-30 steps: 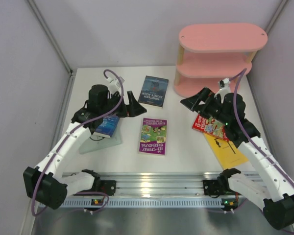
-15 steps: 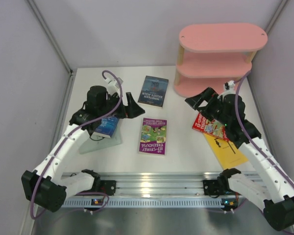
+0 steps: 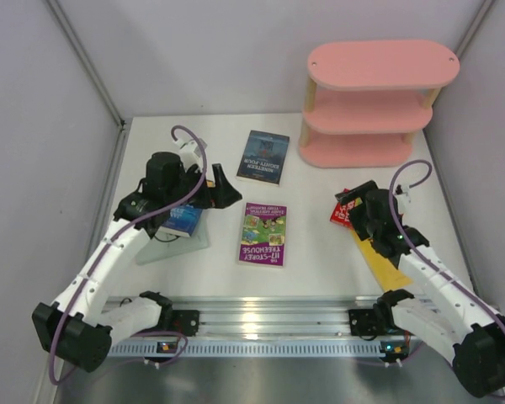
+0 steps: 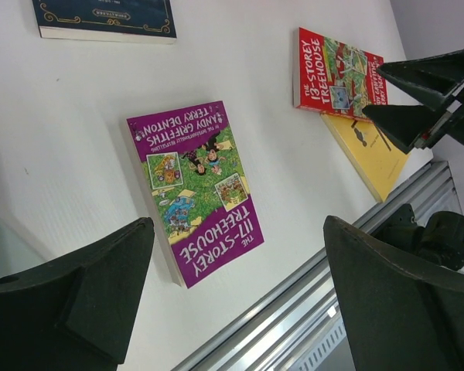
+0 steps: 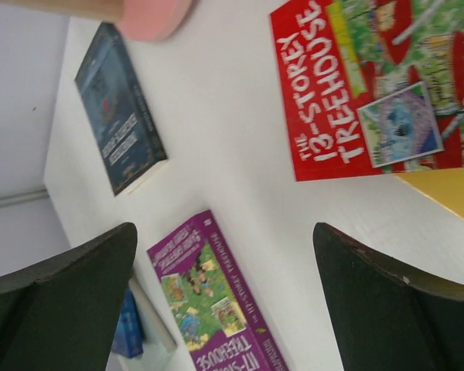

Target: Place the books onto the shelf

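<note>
The pink shelf stands at the back right with bare boards. Books lie flat on the table: a dark navy one, a purple-green one, a red comic overlapping a yellow one, and a blue one on a pale grey-green one. My left gripper hangs open, left of the purple book. My right gripper is open above the red comic. Neither holds anything.
Grey walls close in the white table on the left, back and right. A metal rail with both arm bases runs along the near edge. The left arm covers part of the blue book.
My right gripper has drawn back from the shelf's foot toward the near edge and now sits over the red comic. The left gripper has shifted slightly. No book has moved.
</note>
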{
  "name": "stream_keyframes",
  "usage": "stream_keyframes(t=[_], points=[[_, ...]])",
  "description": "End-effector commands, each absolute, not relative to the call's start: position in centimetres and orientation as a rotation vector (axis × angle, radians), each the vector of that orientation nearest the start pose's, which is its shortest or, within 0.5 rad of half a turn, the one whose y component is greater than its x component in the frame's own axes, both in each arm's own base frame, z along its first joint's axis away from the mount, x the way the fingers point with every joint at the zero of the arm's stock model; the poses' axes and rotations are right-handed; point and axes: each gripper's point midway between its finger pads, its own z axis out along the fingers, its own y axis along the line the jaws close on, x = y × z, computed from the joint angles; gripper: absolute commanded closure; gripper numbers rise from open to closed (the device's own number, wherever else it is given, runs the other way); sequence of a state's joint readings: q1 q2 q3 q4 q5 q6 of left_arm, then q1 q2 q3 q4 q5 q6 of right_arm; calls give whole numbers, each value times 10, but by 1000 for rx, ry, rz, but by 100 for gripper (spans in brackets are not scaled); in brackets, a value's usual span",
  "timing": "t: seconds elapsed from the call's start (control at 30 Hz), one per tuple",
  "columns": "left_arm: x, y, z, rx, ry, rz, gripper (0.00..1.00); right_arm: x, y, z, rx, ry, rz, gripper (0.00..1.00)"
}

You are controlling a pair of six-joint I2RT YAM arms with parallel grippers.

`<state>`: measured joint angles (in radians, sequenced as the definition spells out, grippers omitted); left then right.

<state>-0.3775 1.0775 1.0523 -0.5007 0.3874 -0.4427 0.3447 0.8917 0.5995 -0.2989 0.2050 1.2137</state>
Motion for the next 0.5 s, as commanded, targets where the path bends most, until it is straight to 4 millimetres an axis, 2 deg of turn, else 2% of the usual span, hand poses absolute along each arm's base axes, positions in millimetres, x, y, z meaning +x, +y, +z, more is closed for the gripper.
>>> stream_keyframes(t=[0.0,0.17,0.33,0.37,0.43,0.47], points=[[259,-189,255,205,2166,-858,5,299,80,153,1187,1792,592,4],[250,-181,253,212,2155,-828,4,300,74,126,1310,1784,559,5],[246,-180,245,215,2176,-828,4,302,80,103,1383,1816,564,7],[246,-180,243,213,2181,-828,4,299,82,92,1414,1825,568,7],[245,-181,242,211,2182,-833,4,303,86,88,1437,1796,609,8],[245,-181,242,209,2185,-836,4,300,88,76,1475,1795,618,9]])
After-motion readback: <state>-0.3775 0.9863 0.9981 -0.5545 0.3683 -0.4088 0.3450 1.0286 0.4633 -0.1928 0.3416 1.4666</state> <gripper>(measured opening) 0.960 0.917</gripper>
